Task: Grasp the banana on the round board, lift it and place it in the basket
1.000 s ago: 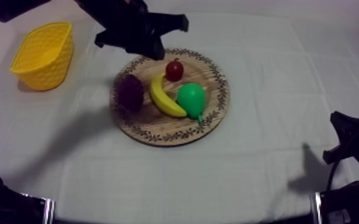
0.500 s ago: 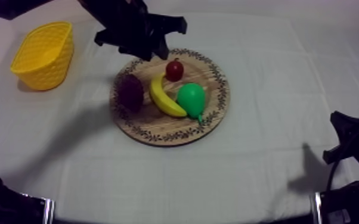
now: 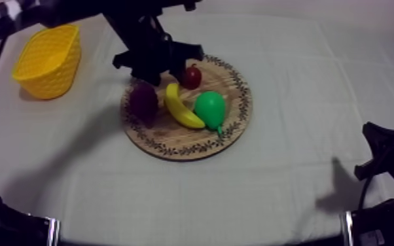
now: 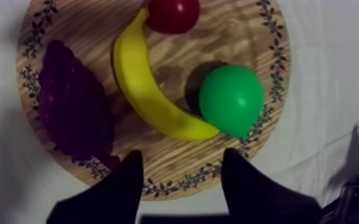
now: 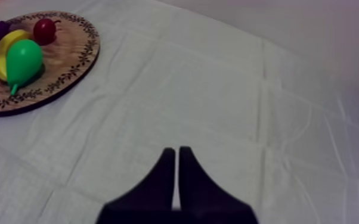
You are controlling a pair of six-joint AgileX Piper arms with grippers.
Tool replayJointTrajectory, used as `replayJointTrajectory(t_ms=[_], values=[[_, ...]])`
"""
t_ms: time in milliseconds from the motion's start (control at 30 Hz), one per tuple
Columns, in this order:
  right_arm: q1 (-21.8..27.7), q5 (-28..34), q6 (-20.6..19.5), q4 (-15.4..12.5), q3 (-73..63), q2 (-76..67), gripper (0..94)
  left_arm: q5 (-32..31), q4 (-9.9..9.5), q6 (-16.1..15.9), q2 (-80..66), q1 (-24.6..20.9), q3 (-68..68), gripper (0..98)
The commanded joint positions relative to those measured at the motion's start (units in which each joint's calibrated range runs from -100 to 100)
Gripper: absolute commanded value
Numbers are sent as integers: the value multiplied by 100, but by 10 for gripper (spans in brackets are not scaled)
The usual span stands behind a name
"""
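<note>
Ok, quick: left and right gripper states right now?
Left gripper: open, empty, over the wooden board near the banana.
Right gripper: shut on nothing, over the cloth.

You have dim, even light over the cloth (image 3: 291,78), darker toward the corners of the top view. A broad soft shadow (image 3: 75,150) spreads on the cloth left of the board (image 3: 232,124). On the board, the pear (image 4: 232,98) throws a dark shadow (image 4: 191,88) toward the banana (image 4: 140,83). Far right of the board the cloth takes a purplish cast.
</note>
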Motion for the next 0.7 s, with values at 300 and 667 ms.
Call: replayJointTrajectory(t_ms=[300,667], values=[[-1,1,0,0,4,-1,4,-65,259,-128,1225,-117,-377,583],[-1,1,4,0,4,-1,4,-68,332,-212,1653,-166,-509,566]])
